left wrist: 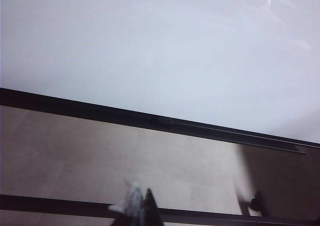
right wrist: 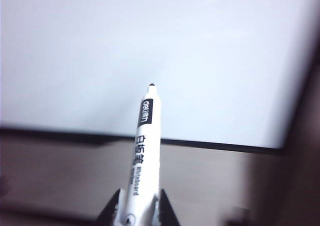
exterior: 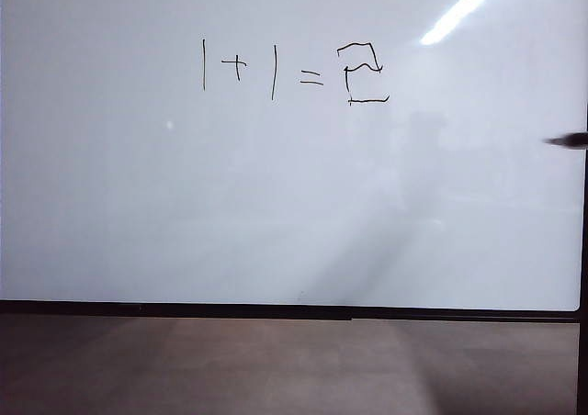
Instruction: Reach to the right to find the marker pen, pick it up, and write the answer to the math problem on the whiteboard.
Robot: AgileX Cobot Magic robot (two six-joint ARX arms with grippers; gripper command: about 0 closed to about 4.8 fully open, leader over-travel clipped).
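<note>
Two dark fingers (right wrist: 167,211) of my right gripper (right wrist: 137,213) pinch one marker pen (right wrist: 142,151) low on its barrel, one finger on each side, in the right wrist view. Its white barrel carries one black label band and a line of dark printing, and its one dark tip points out over the whiteboard (right wrist: 150,36), apart from the surface. In the exterior view only one blurred dark shape (exterior: 570,140) shows at the right edge of the whiteboard (exterior: 276,213); I cannot tell whether it is the pen or my right gripper. My left gripper (left wrist: 137,211) shows only as one dark point and one pale blurred patch at the edge of the left wrist view, over the brown floor (left wrist: 125,156) just outside the black frame (left wrist: 150,120); its fingers are pressed together. The math problem (exterior: 262,68) stands in the upper middle of the one board: two tall vertical strokes, one small cross between them and two short bars after the second stroke. One shaky handwritten figure (exterior: 363,73), roughly a 2, lies just right of the bars. One bright streak of reflected light (exterior: 464,6) crosses the board's upper right corner.
</note>
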